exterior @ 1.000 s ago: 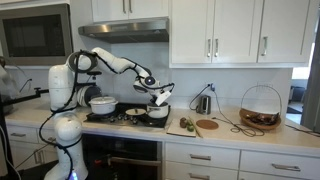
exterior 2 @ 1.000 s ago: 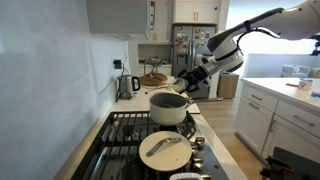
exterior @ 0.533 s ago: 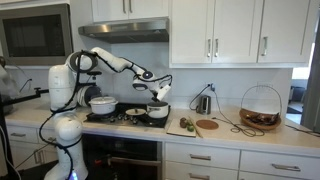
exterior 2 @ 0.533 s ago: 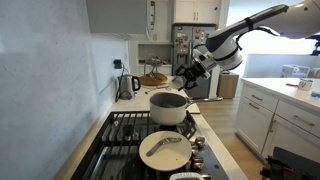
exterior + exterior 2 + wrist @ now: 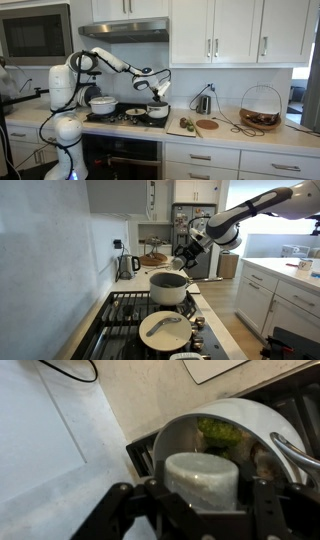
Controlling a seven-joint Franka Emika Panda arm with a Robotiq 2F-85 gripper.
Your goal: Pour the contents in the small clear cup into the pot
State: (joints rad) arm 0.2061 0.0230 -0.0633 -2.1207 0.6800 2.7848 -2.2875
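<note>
Kitchen surroundings are framing the scene, with white cabinets (image 5: pixel 215 30) hanging above a black-grated stove (image 5: pixel 128 308). In the wrist view the dark gripper (image 5: pixel 205 500) is pinching the small clear cup (image 5: pixel 203 478), a pale, frosted-looking cylinder, between its fingers (image 5: pixel 150 502), holding it over the pot (image 5: pixel 235 412), a round white vessel whose pale rim is enclosing something green (image 5: pixel 215 432). In both exterior views the gripper (image 5: pixel 157 92) (image 5: pixel 183 258) is hovering above the pot (image 5: pixel 156 112) (image 5: pixel 168 288), while a white rounded pot (image 5: pixel 102 103) is sitting beside it on the stove.
</note>
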